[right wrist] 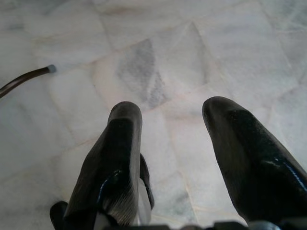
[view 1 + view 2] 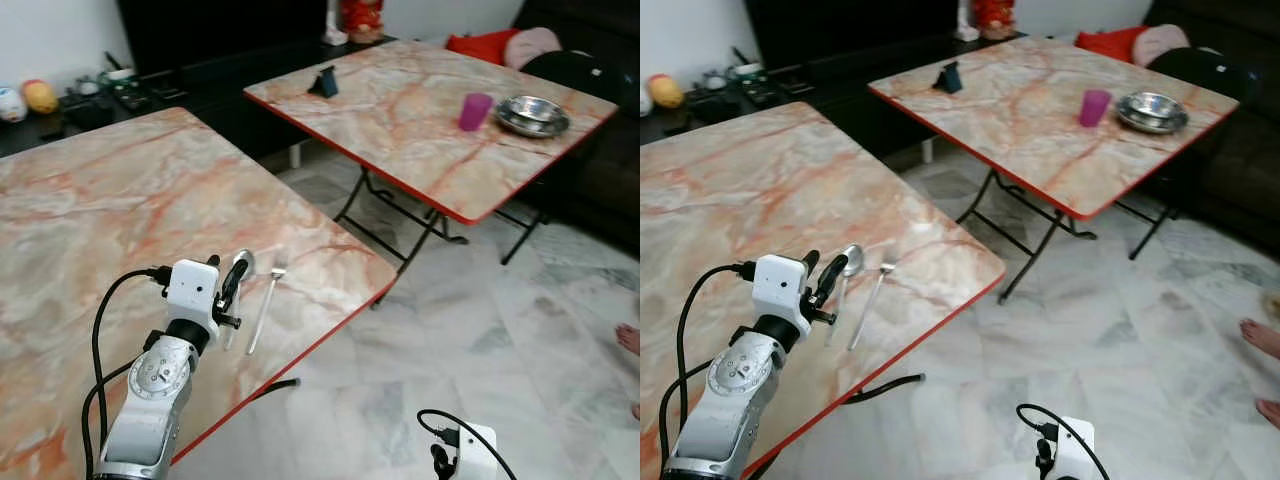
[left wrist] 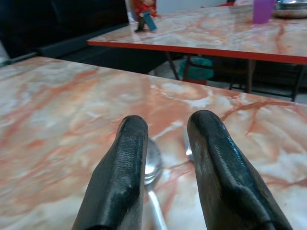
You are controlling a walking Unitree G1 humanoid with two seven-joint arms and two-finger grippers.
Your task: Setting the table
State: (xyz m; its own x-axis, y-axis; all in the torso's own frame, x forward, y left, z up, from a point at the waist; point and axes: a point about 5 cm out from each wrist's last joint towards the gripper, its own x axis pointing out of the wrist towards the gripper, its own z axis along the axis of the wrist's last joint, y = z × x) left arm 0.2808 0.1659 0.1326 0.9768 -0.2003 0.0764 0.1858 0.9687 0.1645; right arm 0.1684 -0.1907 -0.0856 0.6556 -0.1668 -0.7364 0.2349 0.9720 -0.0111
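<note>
A silver spoon (image 2: 240, 266) and a silver fork (image 2: 268, 300) lie side by side near the front right corner of the near marble table (image 2: 100, 200). My left gripper (image 2: 232, 285) hovers above the spoon, open, with nothing between its fingers. In the left wrist view the spoon's bowl (image 3: 152, 160) shows below the gap and the fork's tines (image 3: 187, 148) peek past the finger beside it. My right gripper (image 1: 171, 111) hangs low over the floor, open and empty. On the far table (image 2: 400, 130) stand a purple cup (image 2: 475, 110) and a steel bowl (image 2: 532, 115).
A dark blue object (image 2: 325, 82) stands at the far table's back left. Marble floor (image 2: 470, 330) runs between the two tables. A dark table leg sticks out under the near table's edge. A person's bare foot (image 2: 628, 338) is at the right. A dark sofa (image 2: 600, 170) stands beyond the far table.
</note>
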